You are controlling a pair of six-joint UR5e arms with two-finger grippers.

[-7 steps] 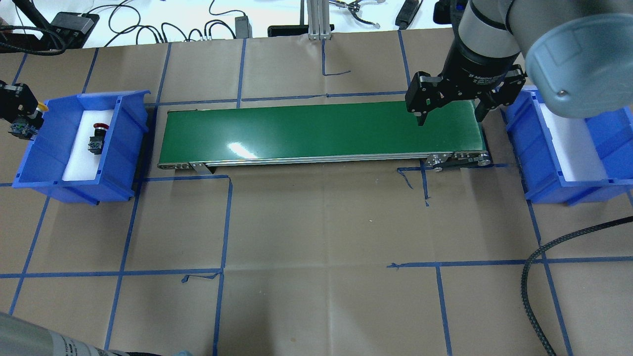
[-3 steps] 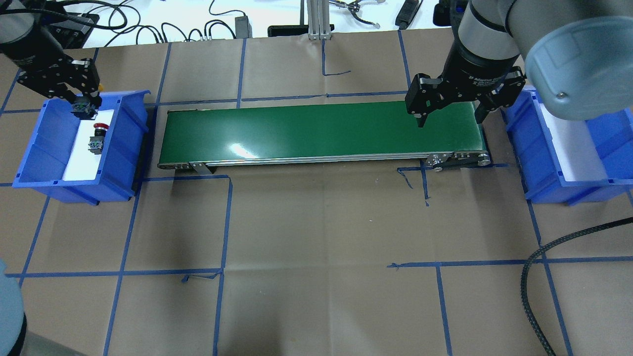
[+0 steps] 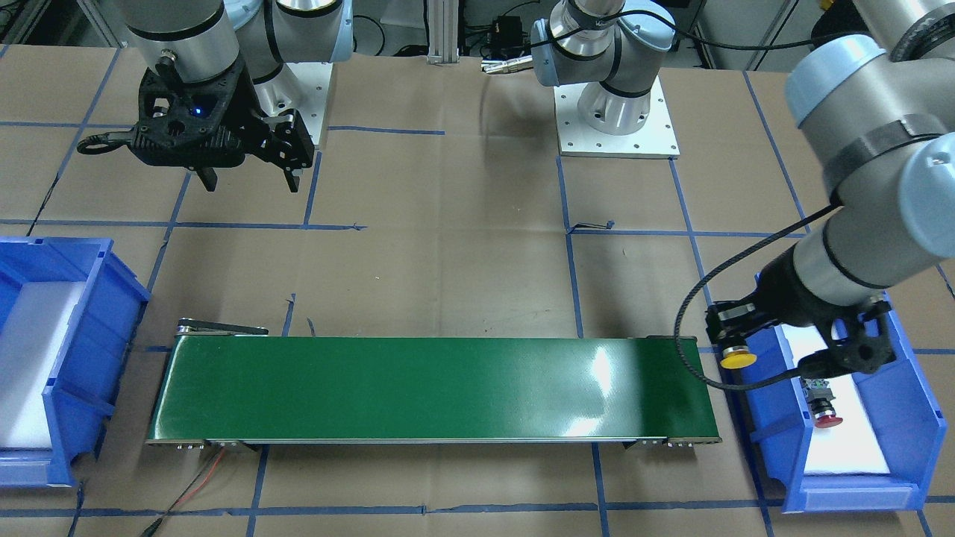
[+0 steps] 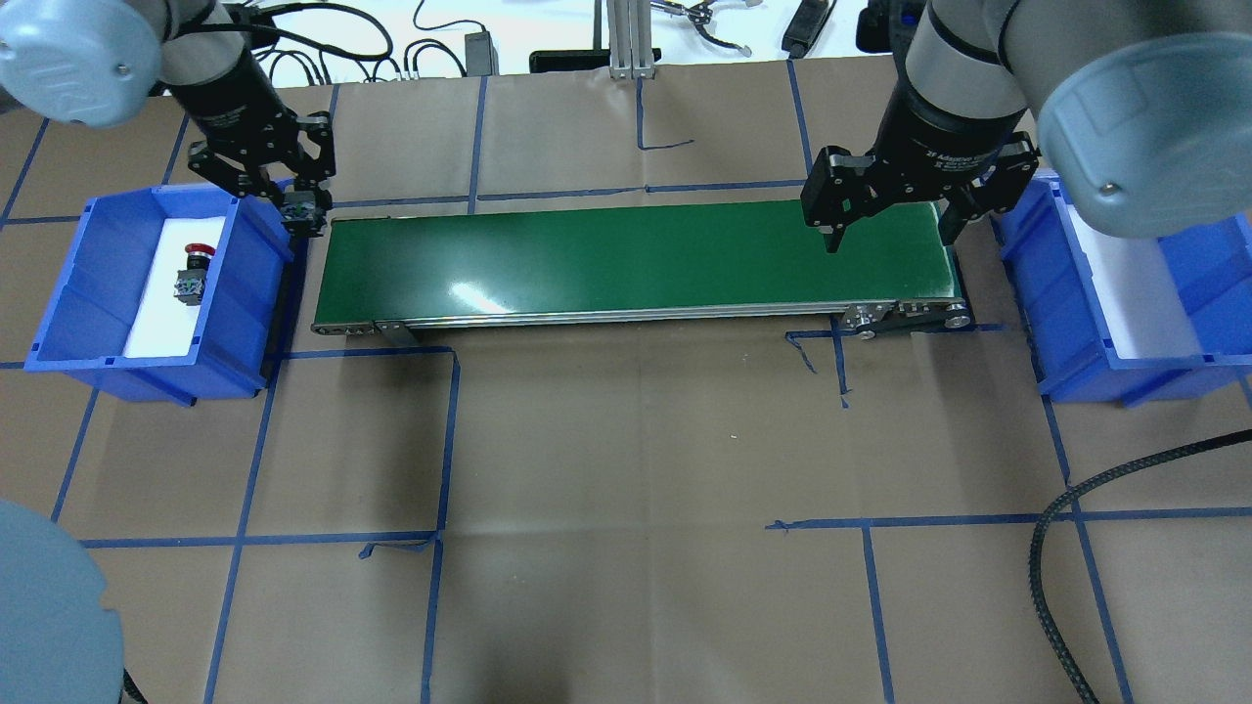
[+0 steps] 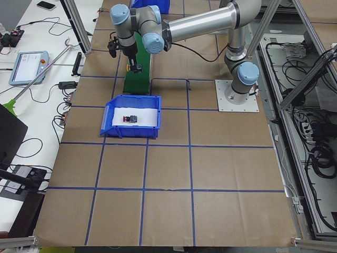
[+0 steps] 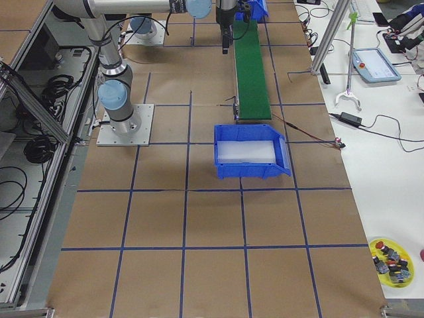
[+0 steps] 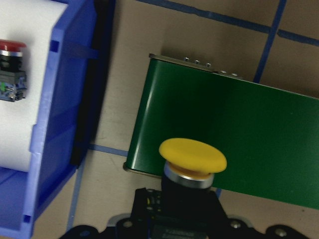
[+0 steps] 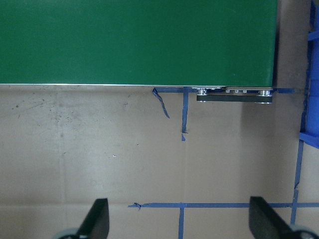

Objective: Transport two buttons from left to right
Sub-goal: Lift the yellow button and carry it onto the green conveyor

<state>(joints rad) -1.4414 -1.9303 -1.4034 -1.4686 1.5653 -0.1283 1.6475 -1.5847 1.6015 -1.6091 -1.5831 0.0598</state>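
Observation:
The yellow-capped button [image 4: 304, 211] hangs in my left gripper [image 4: 302, 217], which is shut on its black body, over the gap between the left blue bin [image 4: 256, 256] and the left end of the green conveyor belt [image 4: 626, 256]. The left wrist view shows the yellow cap [image 7: 192, 155] above the belt's [image 7: 234, 134] near corner. The red-capped button [image 4: 192, 273] lies on its side on the white pad inside the left bin; it also shows as the red button [image 3: 821, 407]. My right gripper [image 4: 890, 237] hangs open and empty over the bare table in front of the belt's right part.
The right blue bin [image 4: 1076, 323] with a white pad stands just past the belt's right end. A black braided cable [image 4: 1061, 508] curls over the table's front right. Cables and gear lie along the far edge. A yellow dish [image 6: 391, 260] of spare parts sits at a table corner.
My left arm has carried the yellow button rightward, from the bin's left side across the bin to the belt's left end. The right arm and the red button have not moved.

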